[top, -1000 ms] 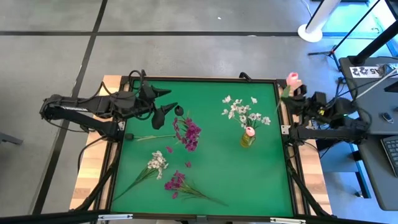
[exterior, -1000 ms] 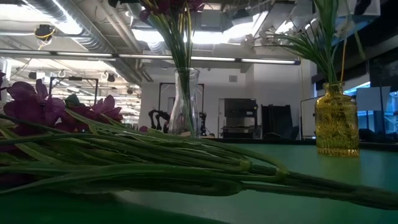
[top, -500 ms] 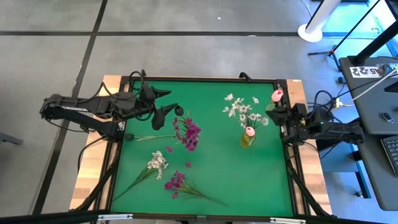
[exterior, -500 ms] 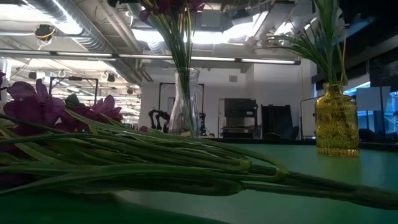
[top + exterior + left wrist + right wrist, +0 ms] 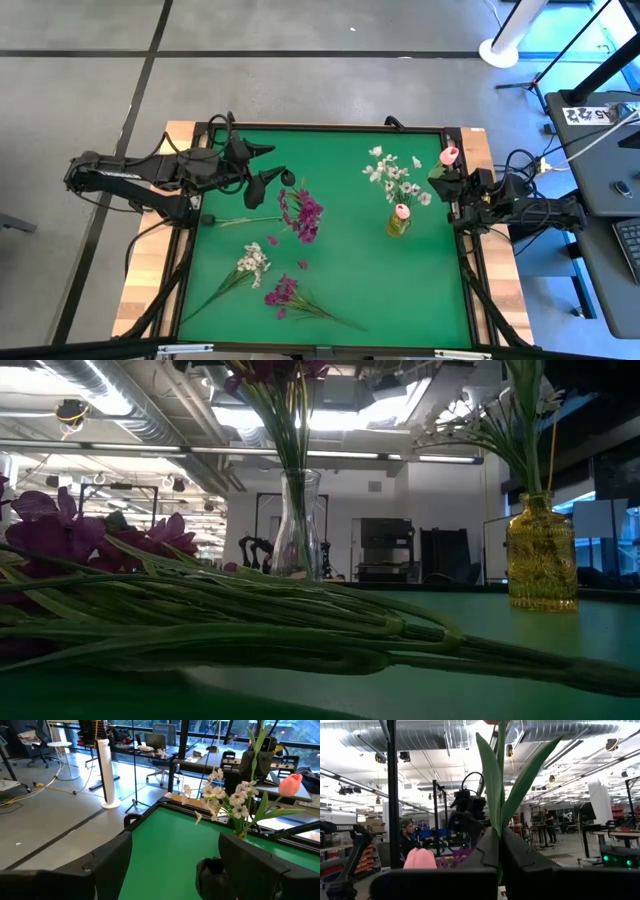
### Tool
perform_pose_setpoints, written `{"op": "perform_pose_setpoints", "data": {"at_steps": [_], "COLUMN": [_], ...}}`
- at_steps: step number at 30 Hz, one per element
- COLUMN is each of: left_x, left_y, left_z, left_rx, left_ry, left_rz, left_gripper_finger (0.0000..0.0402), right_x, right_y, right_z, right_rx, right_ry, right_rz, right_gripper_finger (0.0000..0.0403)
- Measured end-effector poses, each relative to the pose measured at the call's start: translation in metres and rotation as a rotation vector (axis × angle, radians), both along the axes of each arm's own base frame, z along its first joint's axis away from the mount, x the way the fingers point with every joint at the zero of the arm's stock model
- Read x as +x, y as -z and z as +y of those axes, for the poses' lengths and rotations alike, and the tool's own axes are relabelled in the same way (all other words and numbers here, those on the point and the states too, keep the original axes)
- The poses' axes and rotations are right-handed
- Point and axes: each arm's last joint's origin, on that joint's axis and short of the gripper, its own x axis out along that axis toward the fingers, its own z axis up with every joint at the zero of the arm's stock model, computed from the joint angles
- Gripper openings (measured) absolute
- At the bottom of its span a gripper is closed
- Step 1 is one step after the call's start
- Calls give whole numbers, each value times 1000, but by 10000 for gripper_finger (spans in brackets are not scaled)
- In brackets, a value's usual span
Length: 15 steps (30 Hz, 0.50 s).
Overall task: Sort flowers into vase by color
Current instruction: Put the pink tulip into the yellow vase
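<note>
My right gripper [image 5: 441, 178] is shut on a pink tulip [image 5: 449, 155] at the table's right edge, beside the yellow vase [image 5: 397, 225]. That vase holds white blossoms [image 5: 395, 178] and another pink tulip [image 5: 402, 210]. A clear vase [image 5: 297, 525] holds magenta sprays [image 5: 303, 212]. One white spray [image 5: 251, 264] and one magenta spray [image 5: 284, 293] lie flat on the green mat. My left gripper [image 5: 260, 165] hangs open near the far left corner. A dark rounded bud [image 5: 212, 874] shows between its fingers; I cannot tell whether it touches them. My right gripper pinches the tulip's green stem [image 5: 499, 851] between its two fingers, just under the long leaves [image 5: 492, 780]. The fingers reach in level from the table's right side, across the stem. The tulip is lifted clear, and its bud [image 5: 449, 155] points toward the far edge.
Loose magenta petals [image 5: 272, 240] lie on the mat between the clear vase and the sprays. A thin stem [image 5: 240, 221] lies left of the clear vase. Bare green mat [image 5: 400, 290] spreads over the near right quarter. Wooden rails [image 5: 150, 270] frame the table.
My right gripper has carried the pink tulip from beyond the table's right edge leftward toward the yellow vase, mostly in the first half second, then slowed. The white blossoms in the yellow vase have swayed toward the far right.
</note>
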Motion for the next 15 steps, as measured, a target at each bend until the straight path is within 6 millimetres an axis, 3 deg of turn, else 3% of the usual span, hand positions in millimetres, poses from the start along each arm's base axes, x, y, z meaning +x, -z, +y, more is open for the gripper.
{"op": "perform_pose_setpoints", "data": {"at_steps": [9, 15], "left_x": [0, 0], "left_y": [0, 0], "left_z": [0, 0], "left_rx": [0, 1], "left_ry": [-1, -1], "left_rz": [0, 2], "left_gripper_finger": [292, 292], "right_x": [-5, -2], "right_y": [-17, -12], "right_z": [0, -1], "right_rx": [-24, -16], "right_ry": [17, 30], "right_rz": [61, 131], "right_gripper_finger": [0, 0]}}
